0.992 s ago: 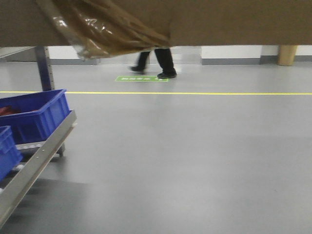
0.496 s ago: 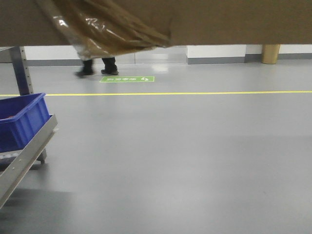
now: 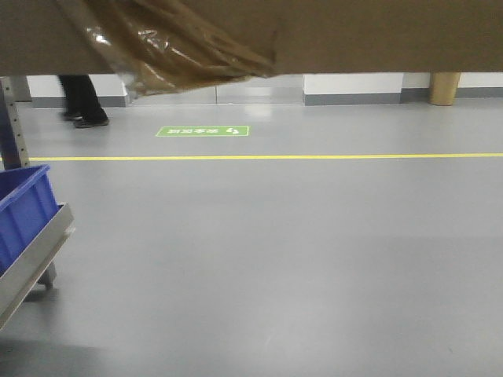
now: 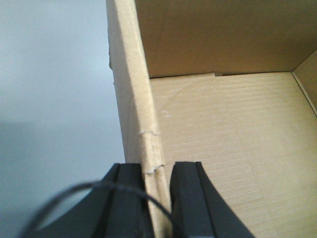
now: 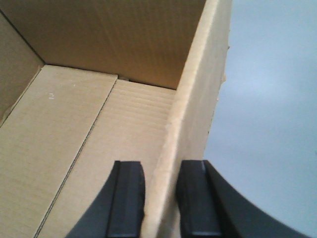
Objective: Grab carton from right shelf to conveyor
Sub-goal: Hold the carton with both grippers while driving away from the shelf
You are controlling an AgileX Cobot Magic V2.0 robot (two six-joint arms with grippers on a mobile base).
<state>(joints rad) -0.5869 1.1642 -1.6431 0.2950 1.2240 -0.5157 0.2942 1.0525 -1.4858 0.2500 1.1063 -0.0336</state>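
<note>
The brown carton [image 3: 354, 35] fills the top of the front view, with torn packing tape [image 3: 173, 47] hanging from its underside. It is held above the grey floor. In the left wrist view my left gripper [image 4: 158, 193] is shut on the carton's left wall [image 4: 131, 89], one finger outside and one inside. In the right wrist view my right gripper [image 5: 161, 198] is shut on the carton's right wall [image 5: 198, 94] the same way. The open carton is empty inside [image 4: 233, 124]. The conveyor is partly in view at the left edge [image 3: 35, 251].
A blue bin [image 3: 23, 216] sits on the metal roller frame at the left, beside a grey upright post [image 3: 12, 126]. A yellow floor line [image 3: 275, 157], a green floor sign [image 3: 203, 131] and a person's legs [image 3: 82, 102] lie ahead. A pillar [image 3: 444, 88] stands far right.
The view has swung right: the blue bins and metal frame slid toward the left edge. The walking person moved from centre to far left. The carton stays in both grippers.
</note>
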